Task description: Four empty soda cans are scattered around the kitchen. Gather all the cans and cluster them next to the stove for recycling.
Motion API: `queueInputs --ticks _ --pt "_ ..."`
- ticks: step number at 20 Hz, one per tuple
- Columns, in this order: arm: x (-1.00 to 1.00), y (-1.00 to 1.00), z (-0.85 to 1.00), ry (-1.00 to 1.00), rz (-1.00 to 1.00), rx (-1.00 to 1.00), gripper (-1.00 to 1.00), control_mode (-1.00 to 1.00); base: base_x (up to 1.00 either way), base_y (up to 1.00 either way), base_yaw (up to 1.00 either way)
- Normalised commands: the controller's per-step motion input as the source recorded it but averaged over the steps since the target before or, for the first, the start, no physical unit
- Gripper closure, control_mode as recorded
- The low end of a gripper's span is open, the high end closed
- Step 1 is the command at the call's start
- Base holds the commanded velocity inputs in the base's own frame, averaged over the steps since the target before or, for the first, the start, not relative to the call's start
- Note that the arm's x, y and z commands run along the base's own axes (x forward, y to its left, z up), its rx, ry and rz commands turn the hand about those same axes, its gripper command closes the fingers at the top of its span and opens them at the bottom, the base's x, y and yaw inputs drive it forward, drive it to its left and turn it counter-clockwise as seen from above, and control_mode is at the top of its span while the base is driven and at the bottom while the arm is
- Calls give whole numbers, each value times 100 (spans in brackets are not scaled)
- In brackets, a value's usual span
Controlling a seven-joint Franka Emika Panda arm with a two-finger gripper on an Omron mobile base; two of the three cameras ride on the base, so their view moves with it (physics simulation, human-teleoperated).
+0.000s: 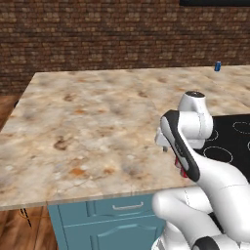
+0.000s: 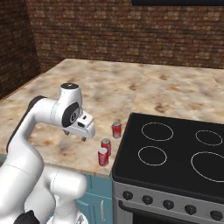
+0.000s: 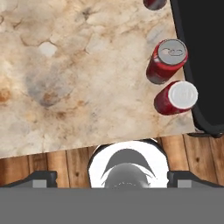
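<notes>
Three red soda cans stand on the marble counter by the stove's (image 2: 175,153) left edge: one further back (image 2: 116,129) and two close together near the counter's front edge (image 2: 106,145) (image 2: 103,156). My gripper (image 2: 75,135) hangs open and empty above the counter, a little left of these cans. Looking down from the hand, two of the red cans (image 3: 168,61) (image 3: 175,97) sit beside the black stove edge (image 3: 203,65), with a third cut off at the top (image 3: 154,3). A blue soda can (image 1: 218,66) stands far back on the counter.
The marble counter (image 1: 97,122) stretches wide to the left and back to a brick wall (image 1: 97,34). Its front edge drops to teal cabinets (image 1: 112,224) and wooden floor (image 3: 52,162). My own arm (image 1: 195,161) blocks part of the left base view.
</notes>
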Motion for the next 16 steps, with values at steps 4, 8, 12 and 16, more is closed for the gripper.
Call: queueInputs --ticks 4,8,12,16 --pt "-5 -1 0 2 0 1 -100 -100 0 0 0" --pt "0 0 0 0 0 0 -100 -100 0 0 0" --pt "-1 1 0 0 0 0 -100 -100 0 0 0" --pt "0 0 0 0 0 0 -100 100 -78 43 9"
